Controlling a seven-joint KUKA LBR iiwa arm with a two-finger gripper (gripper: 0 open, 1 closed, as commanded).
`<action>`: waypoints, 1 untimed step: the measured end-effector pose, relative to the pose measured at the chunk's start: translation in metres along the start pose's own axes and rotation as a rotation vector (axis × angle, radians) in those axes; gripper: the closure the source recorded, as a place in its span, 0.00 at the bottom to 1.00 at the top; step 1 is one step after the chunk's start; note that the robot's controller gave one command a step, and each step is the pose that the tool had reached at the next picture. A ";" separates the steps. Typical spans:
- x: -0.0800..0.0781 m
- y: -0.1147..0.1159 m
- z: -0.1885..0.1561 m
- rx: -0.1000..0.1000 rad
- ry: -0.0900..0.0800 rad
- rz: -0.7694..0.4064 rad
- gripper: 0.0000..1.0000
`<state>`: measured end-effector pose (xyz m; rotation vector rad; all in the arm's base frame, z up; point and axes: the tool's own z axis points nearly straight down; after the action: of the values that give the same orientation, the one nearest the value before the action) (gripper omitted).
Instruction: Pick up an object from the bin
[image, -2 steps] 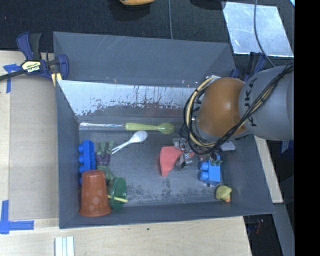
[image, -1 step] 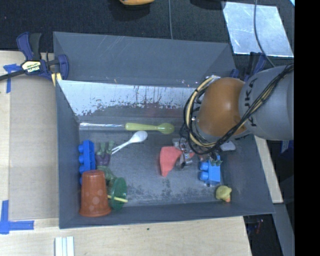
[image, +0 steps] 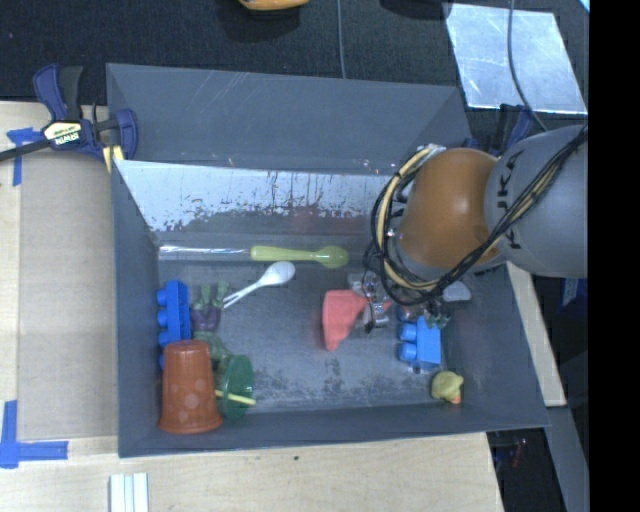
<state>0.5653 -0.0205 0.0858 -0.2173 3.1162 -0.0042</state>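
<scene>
Can't tell the spread of the gripper (image: 376, 308), parked just beside a pink-red foam-looking wedge (image: 340, 316) mid-bin, probably light and squishy, best pinched across the thin sides.

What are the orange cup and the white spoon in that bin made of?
The orange cup looks like plastic: one even, fairly dull colour with no glassy shine. The white spoon also seems plastic, smooth and uniformly white, though ceramic can't be ruled out.

Bin (image: 300, 120): grey
Long spoon (image: 300, 256): pale green
Small spoon (image: 262, 281): white
Wedge (image: 340, 316): pinkish red
Left brick (image: 172, 310): blue
Right brick (image: 421, 344): blue
Cup (image: 188, 388): reddish brown
Corner lump (image: 447, 386): perhaps yellow-green
</scene>
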 end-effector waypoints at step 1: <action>-0.001 0.000 -0.018 0.001 -0.004 0.000 1.00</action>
<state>0.5664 -0.0205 0.1034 -0.2177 3.1123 -0.0050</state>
